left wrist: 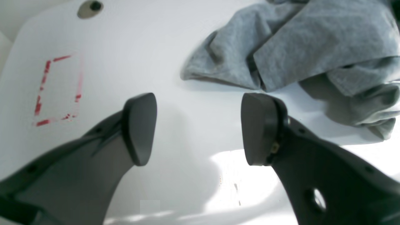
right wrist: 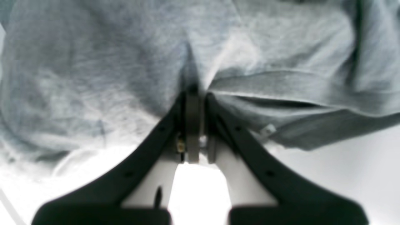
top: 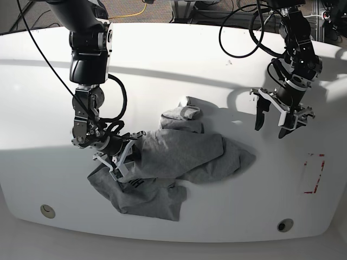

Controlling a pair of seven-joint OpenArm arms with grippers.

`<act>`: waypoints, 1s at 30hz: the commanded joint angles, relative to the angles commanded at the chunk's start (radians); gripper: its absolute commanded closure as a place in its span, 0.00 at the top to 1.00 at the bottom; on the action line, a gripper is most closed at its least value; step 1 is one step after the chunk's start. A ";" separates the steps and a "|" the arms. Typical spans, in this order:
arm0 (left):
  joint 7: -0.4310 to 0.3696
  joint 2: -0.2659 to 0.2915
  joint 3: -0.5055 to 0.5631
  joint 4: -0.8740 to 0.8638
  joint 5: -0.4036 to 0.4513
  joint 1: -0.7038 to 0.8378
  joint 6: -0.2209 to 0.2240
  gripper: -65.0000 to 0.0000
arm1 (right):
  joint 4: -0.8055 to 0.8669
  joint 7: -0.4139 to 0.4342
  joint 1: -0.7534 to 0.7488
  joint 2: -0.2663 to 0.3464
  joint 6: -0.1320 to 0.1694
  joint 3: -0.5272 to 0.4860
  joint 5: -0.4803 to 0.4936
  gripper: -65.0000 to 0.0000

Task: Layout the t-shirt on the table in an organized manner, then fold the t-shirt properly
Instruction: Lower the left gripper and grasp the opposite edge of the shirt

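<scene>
The grey t-shirt (top: 179, 157) lies crumpled in a heap on the white table (top: 173, 70), with black lettering showing at its lower left. My right gripper (top: 127, 153) is at the heap's left side, shut on a pinch of the fabric (right wrist: 193, 78). The left gripper (top: 272, 122) hangs open above bare table to the right of the shirt, nothing between its fingers (left wrist: 139, 128). In the left wrist view the t-shirt (left wrist: 297, 50) lies ahead and to the right of the open gripper (left wrist: 197, 128).
A red tape rectangle (top: 313, 173) marks the table near its right edge, also in the left wrist view (left wrist: 57, 90). Round holes sit near the front edge (top: 47, 210) (top: 284, 223). Cables trail from both arms at the back.
</scene>
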 joint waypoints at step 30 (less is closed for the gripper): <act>-0.002 -0.003 -0.006 -0.655 -0.002 -0.470 0.003 0.62 | 0.358 -0.210 -0.115 -0.021 0.008 0.000 -0.002 0.00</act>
